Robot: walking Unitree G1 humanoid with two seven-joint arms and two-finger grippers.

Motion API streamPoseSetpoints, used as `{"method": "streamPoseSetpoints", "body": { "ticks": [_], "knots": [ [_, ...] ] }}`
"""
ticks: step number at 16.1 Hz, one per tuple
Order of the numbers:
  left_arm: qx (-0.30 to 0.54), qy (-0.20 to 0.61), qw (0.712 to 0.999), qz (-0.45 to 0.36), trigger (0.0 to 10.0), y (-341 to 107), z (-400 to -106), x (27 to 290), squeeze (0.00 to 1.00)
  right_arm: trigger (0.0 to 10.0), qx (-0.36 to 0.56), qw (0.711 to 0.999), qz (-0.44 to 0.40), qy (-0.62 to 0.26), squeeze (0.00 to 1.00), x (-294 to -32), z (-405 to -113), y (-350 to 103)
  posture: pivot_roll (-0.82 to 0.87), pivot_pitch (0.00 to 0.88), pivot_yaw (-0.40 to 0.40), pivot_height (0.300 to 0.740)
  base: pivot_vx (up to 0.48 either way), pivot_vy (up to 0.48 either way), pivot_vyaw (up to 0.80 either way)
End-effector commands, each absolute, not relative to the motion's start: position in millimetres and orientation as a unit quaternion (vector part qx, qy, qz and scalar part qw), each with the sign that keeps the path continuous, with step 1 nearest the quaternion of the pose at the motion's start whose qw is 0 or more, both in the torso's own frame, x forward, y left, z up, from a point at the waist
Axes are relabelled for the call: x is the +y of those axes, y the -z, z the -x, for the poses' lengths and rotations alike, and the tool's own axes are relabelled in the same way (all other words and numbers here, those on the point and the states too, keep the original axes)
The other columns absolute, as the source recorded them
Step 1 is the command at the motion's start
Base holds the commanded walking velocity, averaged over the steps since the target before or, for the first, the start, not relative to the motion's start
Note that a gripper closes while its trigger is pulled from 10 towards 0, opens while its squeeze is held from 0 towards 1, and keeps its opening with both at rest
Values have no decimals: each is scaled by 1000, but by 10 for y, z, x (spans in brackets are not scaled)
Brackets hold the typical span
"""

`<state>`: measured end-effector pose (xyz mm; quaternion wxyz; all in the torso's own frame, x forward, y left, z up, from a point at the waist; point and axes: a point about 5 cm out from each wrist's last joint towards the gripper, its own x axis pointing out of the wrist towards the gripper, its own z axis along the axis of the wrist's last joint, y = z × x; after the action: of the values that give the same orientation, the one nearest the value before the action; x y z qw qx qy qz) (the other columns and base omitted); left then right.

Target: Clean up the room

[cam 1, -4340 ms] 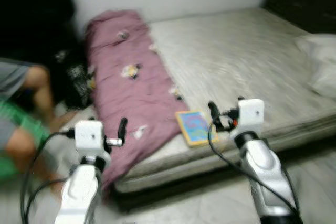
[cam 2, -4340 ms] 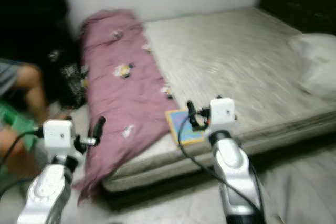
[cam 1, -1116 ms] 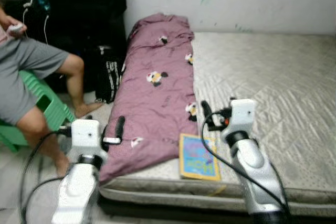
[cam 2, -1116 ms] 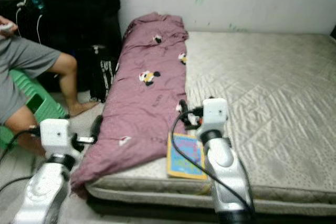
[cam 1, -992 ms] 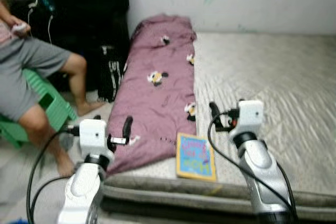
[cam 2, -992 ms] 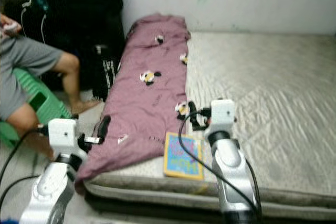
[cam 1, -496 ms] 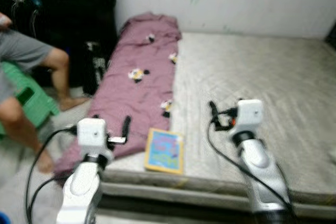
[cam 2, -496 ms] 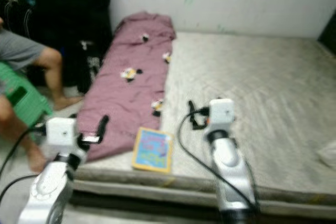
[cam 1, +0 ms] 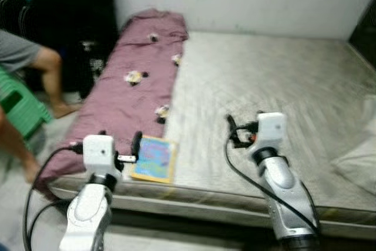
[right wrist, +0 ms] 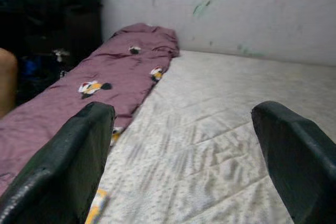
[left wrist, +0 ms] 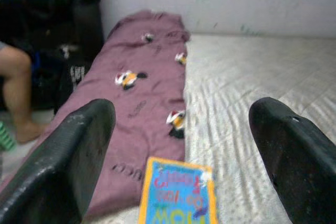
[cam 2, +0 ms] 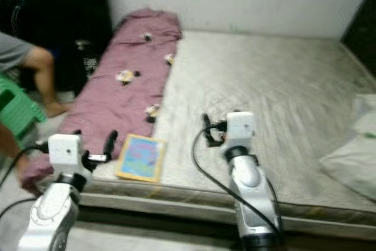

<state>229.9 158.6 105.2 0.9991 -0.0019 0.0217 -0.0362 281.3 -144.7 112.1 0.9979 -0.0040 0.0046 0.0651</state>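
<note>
A mauve blanket (cam 1: pixel 132 80) with cartoon prints lies along the left side of a bare grey mattress (cam 1: pixel 270 80). A blue book with a yellow border (cam 1: pixel 154 158) rests flat near the mattress's front edge, touching the blanket's edge. My left gripper (cam 1: pixel 120 141) hovers open just in front of the book, holding nothing; the left wrist view shows the book (left wrist: pixel 178 195) below its spread fingers (left wrist: pixel 79 150). My right gripper (cam 1: pixel 244 120) is raised open above the middle of the mattress's front part, with nothing in it.
A person (cam 1: pixel 32 66) sits on a green stool (cam 1: pixel 17 107) at the left, legs on the floor beside the bed. A black bag (cam 1: pixel 89 66) leans by the dark furniture. A white pillow (cam 1: pixel 359 154) lies at the right edge. A white wall backs the bed.
The camera has swung right: bed, blanket and book sit further left in the picture and the pillow has come into view. Both arms keep the same raised pose.
</note>
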Motion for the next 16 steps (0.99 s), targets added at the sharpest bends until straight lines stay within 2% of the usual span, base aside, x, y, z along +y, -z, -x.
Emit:
{"method": "streamPoseSetpoints", "body": {
  "ticks": [1,5,16],
  "knots": [
    [19,38,999,2,10000,-1065,-2301,1572,0,10000,0,998,10,-58,0,-1498,-2831,-1149,-64,0,-4,740,0,-307,0],
    [18,38,999,1,10000,-1063,-2307,1571,0,10000,0,998,11,-58,0,-1497,-2839,-1147,-63,0,-5,740,0,-305,0],
    [5,47,999,11,10000,-1087,-2312,1550,0,10000,5,999,3,-53,0,-1515,-2860,-1133,-64,0,-8,740,0,0,0]
  ]
}}
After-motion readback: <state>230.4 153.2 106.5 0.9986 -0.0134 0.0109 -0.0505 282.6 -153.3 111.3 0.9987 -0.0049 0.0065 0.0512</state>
